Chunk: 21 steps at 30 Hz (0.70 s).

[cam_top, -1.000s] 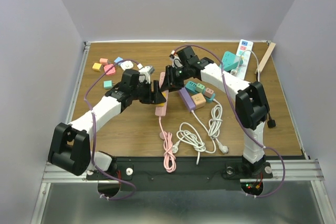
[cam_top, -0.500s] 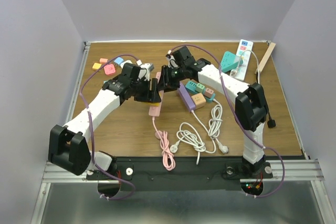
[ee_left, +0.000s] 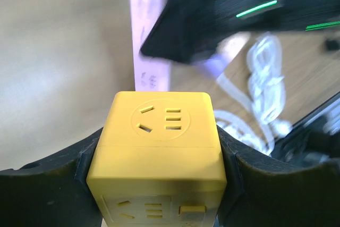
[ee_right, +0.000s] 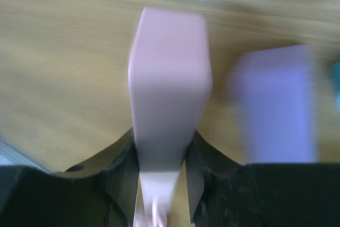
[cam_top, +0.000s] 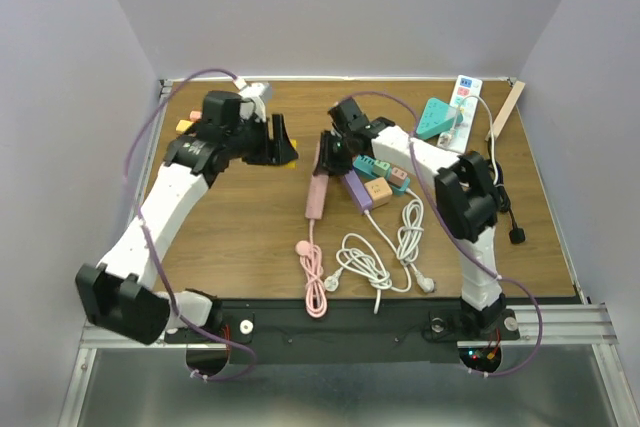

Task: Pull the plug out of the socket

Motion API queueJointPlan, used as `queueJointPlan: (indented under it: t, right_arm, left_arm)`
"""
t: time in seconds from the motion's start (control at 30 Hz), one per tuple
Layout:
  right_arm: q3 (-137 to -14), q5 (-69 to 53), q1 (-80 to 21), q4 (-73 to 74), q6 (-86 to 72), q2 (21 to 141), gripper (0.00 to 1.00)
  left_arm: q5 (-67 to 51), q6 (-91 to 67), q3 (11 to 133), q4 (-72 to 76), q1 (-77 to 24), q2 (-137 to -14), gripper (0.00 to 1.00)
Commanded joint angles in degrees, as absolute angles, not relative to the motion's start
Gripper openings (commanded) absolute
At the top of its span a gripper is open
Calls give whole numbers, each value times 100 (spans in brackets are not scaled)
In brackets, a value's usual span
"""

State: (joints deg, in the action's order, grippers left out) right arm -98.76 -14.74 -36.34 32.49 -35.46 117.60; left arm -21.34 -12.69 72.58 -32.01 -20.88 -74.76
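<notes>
My left gripper [cam_top: 283, 147] is shut on a yellow cube plug-adapter [ee_left: 163, 147], held above the table at the back left of centre; the cube fills the left wrist view, socket holes facing the camera. In the top view only a sliver of the cube [cam_top: 288, 161] shows. My right gripper [cam_top: 325, 155] is shut on the far end of the pink power strip [cam_top: 315, 194], which is held just above the table with its pink cord [cam_top: 312, 282] trailing towards me. In the right wrist view the strip [ee_right: 168, 94] sits between my fingers [ee_right: 119, 176]. The cube and the strip are apart.
A purple strip [cam_top: 355, 188], teal and orange adapters [cam_top: 381, 176] and white coiled cables [cam_top: 385, 252] lie right of the pink strip. A white power strip [cam_top: 465, 95], a teal block [cam_top: 437, 117] and a wooden stick [cam_top: 506, 108] are at the back right.
My left arm has swung back and to the left with the yellow cube, away from the pink strip. The right gripper keeps hold of the strip, which now is straighter near the centre.
</notes>
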Motion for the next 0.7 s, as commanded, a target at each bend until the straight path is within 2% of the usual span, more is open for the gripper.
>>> queueJointPlan:
  t: [0.0, 0.4, 0.67]
  right_arm:
    - [-9325, -264, -3226, 4588, -3129, 12718, 0]
    - [-9413, -851, -3217, 4386, -2962, 12411, 1]
    - [-9361, -1854, -3234, 4123, -2927, 11568, 0]
  left_arm:
    - [-2593, -1424, 8051, -2101, -1978, -6460, 0]
    - [-2339, -1319, 7788, -2048, -1670, -6521, 0]
    - [-1863, -1398, 7137, -1767, -424, -7162, 0]
